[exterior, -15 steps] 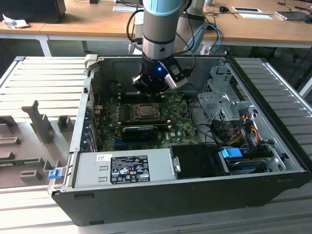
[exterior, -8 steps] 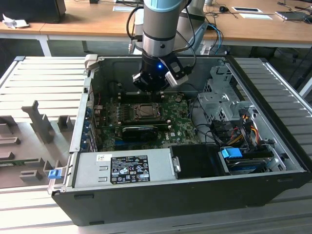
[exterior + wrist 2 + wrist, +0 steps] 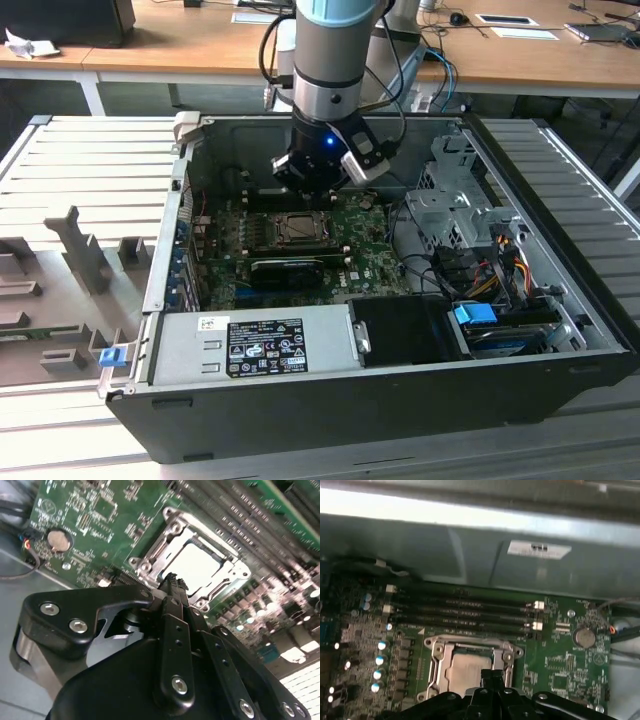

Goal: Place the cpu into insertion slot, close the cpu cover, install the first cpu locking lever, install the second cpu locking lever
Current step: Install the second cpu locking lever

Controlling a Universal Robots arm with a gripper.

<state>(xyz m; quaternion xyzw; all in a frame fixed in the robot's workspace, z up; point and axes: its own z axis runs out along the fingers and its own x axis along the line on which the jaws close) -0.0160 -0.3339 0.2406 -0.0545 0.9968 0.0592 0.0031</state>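
The cpu (image 3: 197, 566) lies flat in the insertion slot (image 3: 298, 229) on the green board, its pale metal top showing through the window of the cpu cover (image 3: 167, 540). The cover lies down flat around the chip, seen too in the first wrist view as the cpu cover (image 3: 436, 656) framing the cpu (image 3: 466, 669). My gripper (image 3: 173, 581) hangs just above the socket's edge, fingers shut together with nothing visible between them. In the exterior view the gripper (image 3: 318, 190) sits over the far side of the socket. I cannot make out the locking levers.
Long black memory slots (image 3: 470, 612) run beside the socket. A coin battery (image 3: 58, 541) sits on the board. A black card (image 3: 288, 268), a power supply (image 3: 255, 345), a drive cage (image 3: 450, 205) and cables (image 3: 500, 255) crowd the case; its walls (image 3: 170, 230) enclose everything.
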